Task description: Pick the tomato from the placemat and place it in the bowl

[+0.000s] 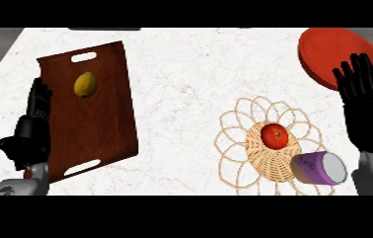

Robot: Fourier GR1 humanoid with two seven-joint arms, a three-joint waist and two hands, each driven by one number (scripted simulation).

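A red tomato [275, 136] lies at the middle of a woven, flower-shaped placemat [241, 118] on the counter's right side. The red bowl [324, 54] sits at the far right corner, partly cut off by the view's edge. My right hand [357, 101] stands open at the right edge, fingers up, its fingertips overlapping the bowl's near rim; it is to the right of the tomato and apart from it. At the left edge my left hand [33, 128] rests open, beside a wooden board.
A dark wooden cutting board [102, 128] with handle slots lies on the left, with a yellow lemon [86, 84] on it. A purple cup [318, 167] stands upright at the placemat's near right edge. White marble counter [189, 69] spans the middle.
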